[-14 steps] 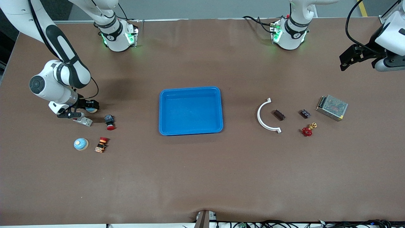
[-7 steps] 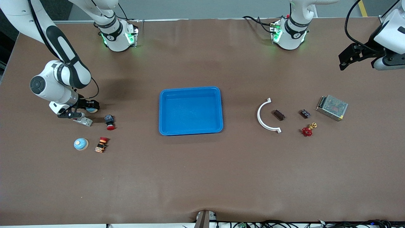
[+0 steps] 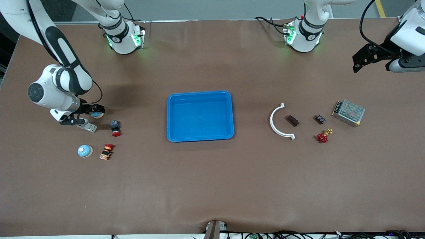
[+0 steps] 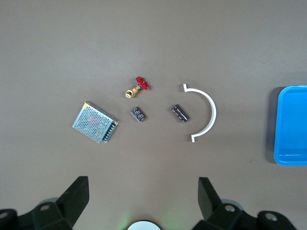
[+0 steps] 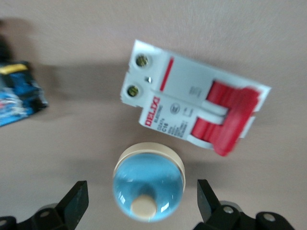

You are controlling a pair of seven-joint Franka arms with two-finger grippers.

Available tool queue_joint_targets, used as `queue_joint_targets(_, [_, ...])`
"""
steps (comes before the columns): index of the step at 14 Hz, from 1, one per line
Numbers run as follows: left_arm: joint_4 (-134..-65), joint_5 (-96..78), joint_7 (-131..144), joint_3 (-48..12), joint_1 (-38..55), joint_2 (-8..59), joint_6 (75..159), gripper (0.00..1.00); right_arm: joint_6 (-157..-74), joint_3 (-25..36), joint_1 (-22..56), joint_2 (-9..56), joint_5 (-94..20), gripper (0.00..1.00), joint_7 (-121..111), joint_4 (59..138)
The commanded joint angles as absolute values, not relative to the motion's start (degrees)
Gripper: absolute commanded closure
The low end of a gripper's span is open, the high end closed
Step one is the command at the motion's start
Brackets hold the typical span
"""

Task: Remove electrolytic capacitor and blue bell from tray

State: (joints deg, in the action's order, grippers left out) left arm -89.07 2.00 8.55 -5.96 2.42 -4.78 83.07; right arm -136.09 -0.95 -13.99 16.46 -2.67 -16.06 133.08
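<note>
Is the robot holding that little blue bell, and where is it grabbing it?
No, nothing is held. The right gripper is open, its fingers apart on either side of the blue bell without touching. The left gripper hangs open over the table.

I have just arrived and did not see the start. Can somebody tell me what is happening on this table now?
The blue tray in the middle holds nothing. The right gripper is open over a blue bell that rests on the table beside a white circuit breaker, toward the right arm's end. A second blue bell lies nearer the front camera. The left gripper waits open above its end, over bare table near the mesh box and a dark capacitor.
</note>
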Motion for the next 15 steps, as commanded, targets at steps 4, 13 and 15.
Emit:
queue_joint_targets(4, [-88.24,0.70,6.33,-6.06,1.85,-4.83,82.09,0.00,-110.95,-1.41,-13.10,14.15,-2.64,0.00,-15.38,113.58])
queue_joint_targets(13, [-88.42,0.70,6.50,-6.06,1.93,-4.83,81.91,0.00,-105.12,-1.32,-10.90,14.77,-1.14,0.00,-14.86,101.52])
queue_joint_targets(15, [-88.42,0.70,6.50,-6.06,1.93,-4.83,81.83,0.00,-104.86,-1.41,-10.55,14.85,-1.14,0.00,-12.14,98.72])
